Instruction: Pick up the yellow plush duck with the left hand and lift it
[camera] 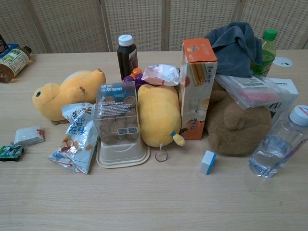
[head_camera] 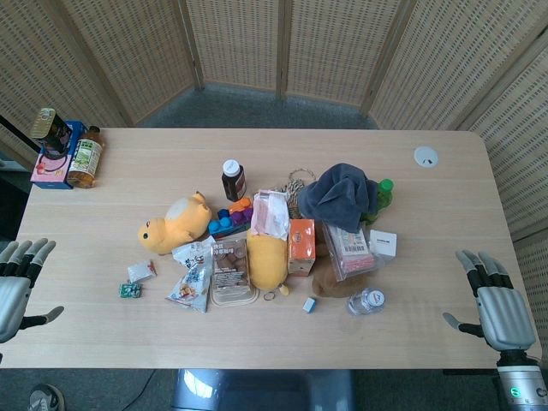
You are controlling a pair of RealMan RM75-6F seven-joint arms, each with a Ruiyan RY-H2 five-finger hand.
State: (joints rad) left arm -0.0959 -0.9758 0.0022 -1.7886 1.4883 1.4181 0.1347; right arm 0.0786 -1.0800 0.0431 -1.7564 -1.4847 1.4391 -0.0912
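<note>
Both hands idle at the near table edge, fingers spread, empty.
Left hand (head_camera: 17, 278) released; yellow plush duck (head_camera: 174, 224) lies ahead and to its right, untouched, past the snack packet (head_camera: 193, 276). Right hand (head_camera: 492, 295) released. Box labels unreadable.

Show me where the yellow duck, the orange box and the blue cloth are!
yellow duck (head_camera: 171, 224): head view, on its round body.
orange box (camera: 196, 86): chest view, on its front face.
blue cloth (head_camera: 341, 193): head view, on its crumpled middle.

No text on any package (camera: 115, 113) resolves legibly.
</note>
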